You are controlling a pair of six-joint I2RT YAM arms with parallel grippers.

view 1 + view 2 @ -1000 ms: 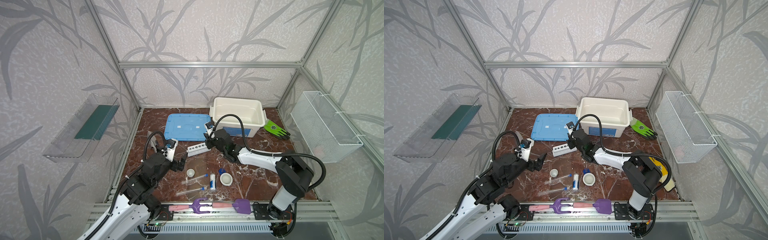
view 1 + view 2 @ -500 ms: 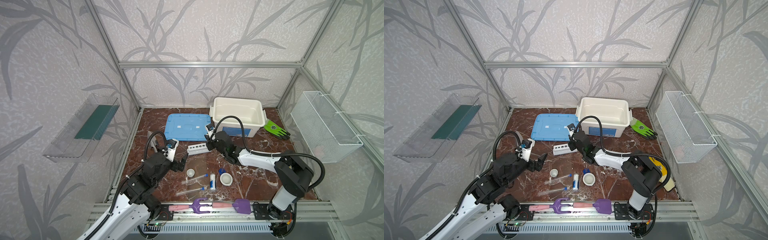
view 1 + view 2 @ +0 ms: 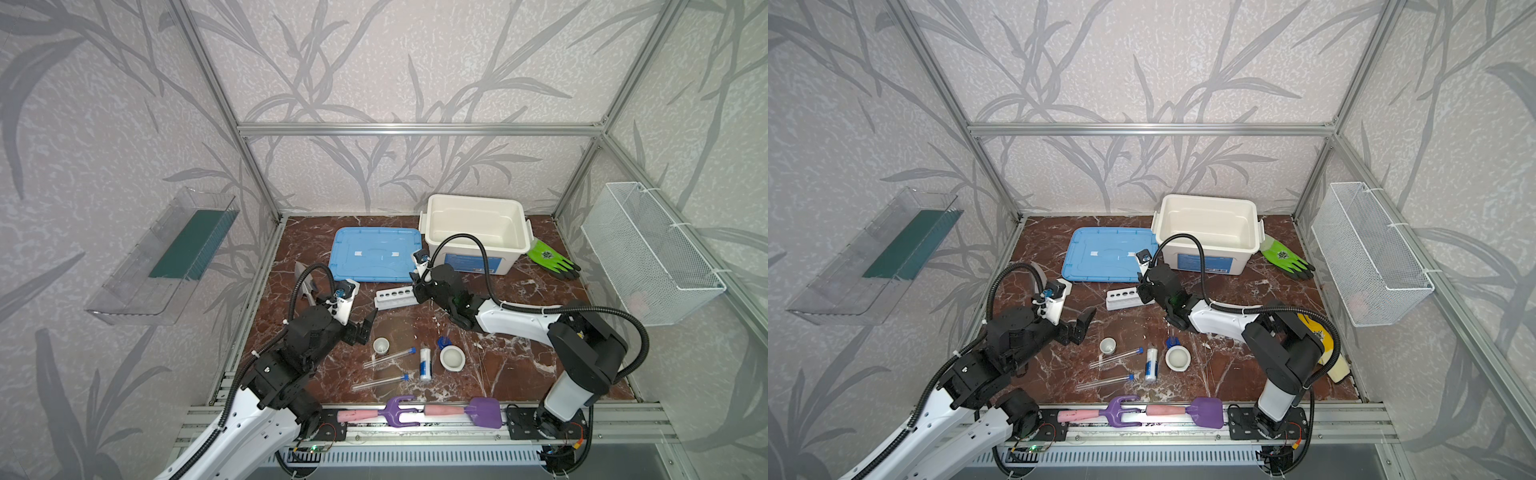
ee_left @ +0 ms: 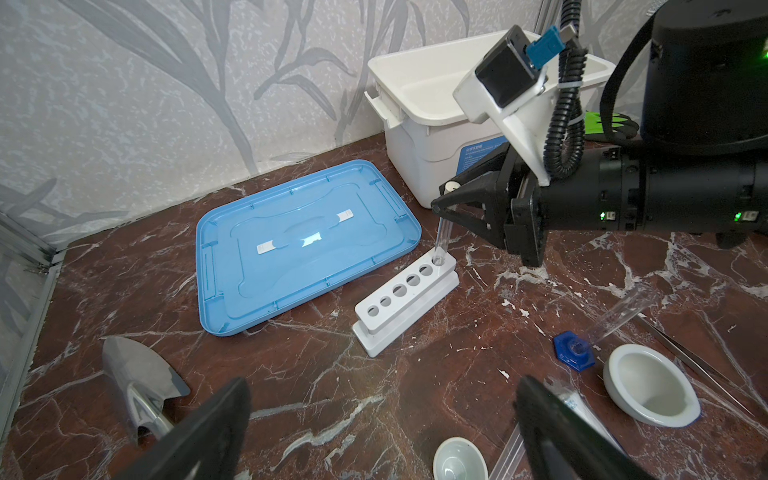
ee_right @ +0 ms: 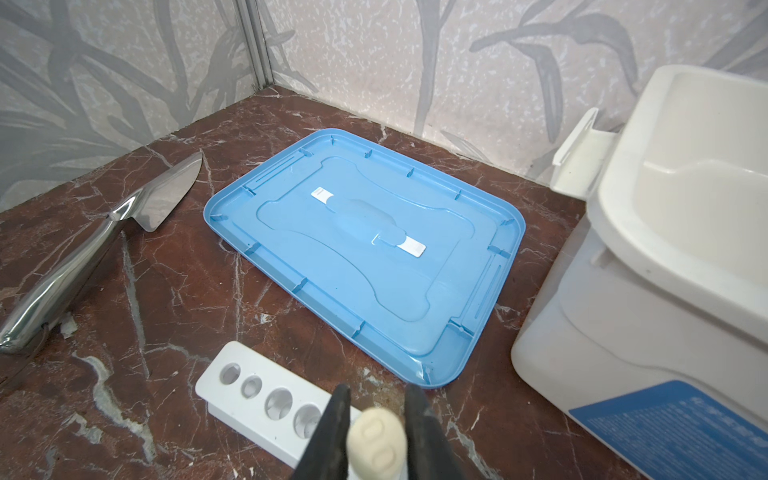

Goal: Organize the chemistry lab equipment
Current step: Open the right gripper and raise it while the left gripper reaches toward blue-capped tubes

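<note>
Left wrist view: the right hand [image 4: 446,195] brackets the top of a clear test tube [image 4: 440,243], which stands in the end hole of the white six-hole plastic rack [image 4: 401,305] on the brown marble desk [image 4: 316,374]. Whether it clamps the tube or only flanks it cannot be told. Left hand [image 4: 382,384] is spread wide, empty. Print on the blue label [image 4: 478,156] of the white plastic tub [image 4: 419,137] and on the white blue-labelled bottle [image 3: 424,364] is too small to read.

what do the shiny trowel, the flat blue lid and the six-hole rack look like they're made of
Shiny silver trowel: likely polished metal; its mirror surface reflects the wall.
Flat blue rectangular lid: moulded plastic, semi-gloss, with ribs and soft highlights.
White six-hole rack: looks like matte, opaque plastic, though a coated material cannot be excluded.
</note>
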